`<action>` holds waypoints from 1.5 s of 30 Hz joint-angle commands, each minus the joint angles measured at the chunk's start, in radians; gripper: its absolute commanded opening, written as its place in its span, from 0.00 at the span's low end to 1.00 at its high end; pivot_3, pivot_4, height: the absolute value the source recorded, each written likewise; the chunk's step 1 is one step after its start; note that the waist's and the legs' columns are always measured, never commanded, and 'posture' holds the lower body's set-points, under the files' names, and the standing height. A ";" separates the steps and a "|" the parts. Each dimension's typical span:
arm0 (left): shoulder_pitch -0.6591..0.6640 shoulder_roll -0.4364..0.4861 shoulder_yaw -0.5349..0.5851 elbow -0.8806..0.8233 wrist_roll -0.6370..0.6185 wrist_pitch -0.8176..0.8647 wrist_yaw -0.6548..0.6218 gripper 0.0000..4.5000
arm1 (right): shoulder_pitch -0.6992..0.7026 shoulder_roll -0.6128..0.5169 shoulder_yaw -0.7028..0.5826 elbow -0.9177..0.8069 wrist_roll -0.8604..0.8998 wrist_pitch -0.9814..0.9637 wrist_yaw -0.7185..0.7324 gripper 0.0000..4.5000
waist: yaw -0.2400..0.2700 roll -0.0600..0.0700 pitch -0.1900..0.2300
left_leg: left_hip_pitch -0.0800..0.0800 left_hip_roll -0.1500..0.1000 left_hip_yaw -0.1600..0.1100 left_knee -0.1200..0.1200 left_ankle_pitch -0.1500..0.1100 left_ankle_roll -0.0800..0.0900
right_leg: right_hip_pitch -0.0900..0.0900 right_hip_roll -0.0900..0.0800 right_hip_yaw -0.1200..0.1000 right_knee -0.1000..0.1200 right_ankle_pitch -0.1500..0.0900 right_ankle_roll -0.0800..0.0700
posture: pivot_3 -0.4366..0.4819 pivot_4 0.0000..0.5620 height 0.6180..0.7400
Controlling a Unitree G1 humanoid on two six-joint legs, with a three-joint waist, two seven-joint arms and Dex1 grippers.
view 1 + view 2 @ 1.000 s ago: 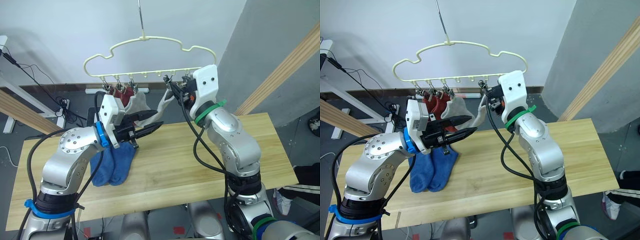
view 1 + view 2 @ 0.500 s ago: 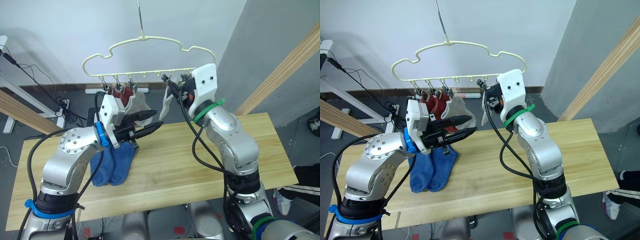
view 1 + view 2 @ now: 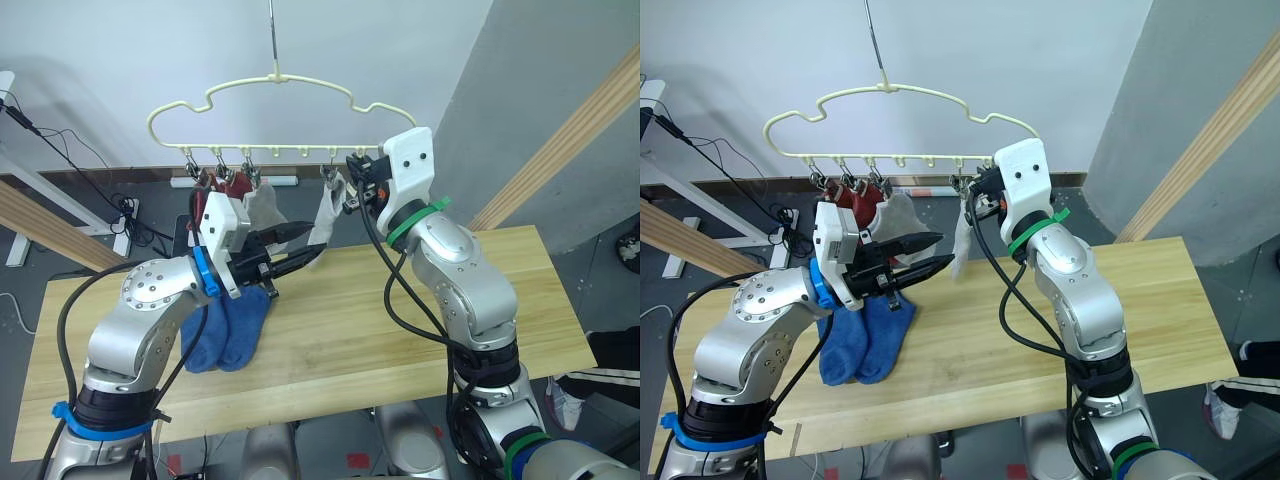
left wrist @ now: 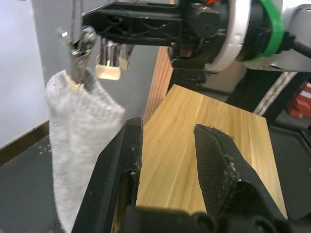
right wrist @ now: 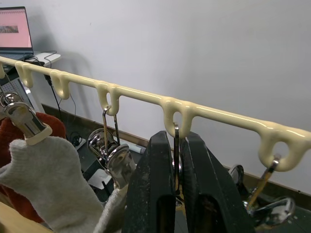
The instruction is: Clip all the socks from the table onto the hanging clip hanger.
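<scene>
Below, two blue socks (image 3: 228,330) are laid on the wooden table (image 3: 420,320). Above it, a hanger (image 3: 270,110) clip is pinched by the right gripper (image 5: 176,160); the left gripper (image 4: 167,155) is held apart, empty.

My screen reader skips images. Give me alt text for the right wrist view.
The right hand pinches a metal clip wire under the pale-yellow clip hanger. Beside it, another clip holds a light grey sock, with a red sock behind.

No readable text, label, brand, number or sign on any object, open laptop screen (image 5: 13,21) at the edge of the right wrist view with a lit page, its lettering too small to read
</scene>
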 commanded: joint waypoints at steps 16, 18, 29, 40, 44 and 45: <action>0.379 -0.284 0.040 0.118 0.339 0.010 0.572 0.88 | -0.018 0.004 0.003 -0.024 0.012 -0.017 0.024 0.00 | 0.001 0.000 -0.007 | 0.000 0.000 -0.001 0.001 0.001 0.001 | 0.000 -0.001 -0.001 0.000 0.001 -0.001 | 0.24 0.56 1.00; 0.355 -0.290 0.033 0.155 0.355 -0.005 0.575 0.88 | -0.019 0.003 0.003 -0.024 0.013 -0.016 0.025 0.00 | 0.000 0.000 -0.007 | 0.000 0.000 0.000 0.001 0.001 0.001 | 0.000 0.000 0.000 0.000 0.002 -0.001 | 0.24 0.56 1.00; 0.310 -0.324 0.007 0.241 0.407 0.077 0.622 0.88 | -0.012 0.006 0.000 -0.031 0.015 0.000 0.021 0.00 | -0.002 -0.001 -0.011 | 0.000 0.000 0.000 0.001 0.001 0.001 | 0.000 0.000 -0.001 0.000 0.002 -0.001 | 0.22 0.57 1.00; 0.318 -0.333 0.032 0.229 0.398 0.129 0.621 0.26 | -0.011 0.010 0.000 -0.031 0.017 0.006 0.021 0.00 | -0.003 0.000 -0.018 | 0.001 0.000 0.000 0.001 0.001 0.001 | 0.001 0.000 0.000 0.000 0.002 -0.001 | 0.22 0.57 1.00; 0.331 -0.337 0.026 0.201 0.364 0.101 0.566 0.10 | -0.011 0.008 -0.001 -0.030 0.016 0.006 0.022 0.00 | -0.003 0.000 -0.018 | 0.001 0.000 0.000 0.001 0.001 0.001 | 0.001 0.000 0.000 0.000 0.002 -0.001 | 0.22 0.57 1.00; 0.333 -0.338 0.023 0.193 0.352 0.083 0.545 0.07 | -0.012 0.007 -0.001 -0.029 0.016 0.005 0.023 0.00 | -0.003 0.000 -0.018 | 0.001 0.000 0.000 0.001 0.001 0.001 | 0.001 0.000 0.000 0.000 0.002 -0.001 | 0.22 0.57 1.00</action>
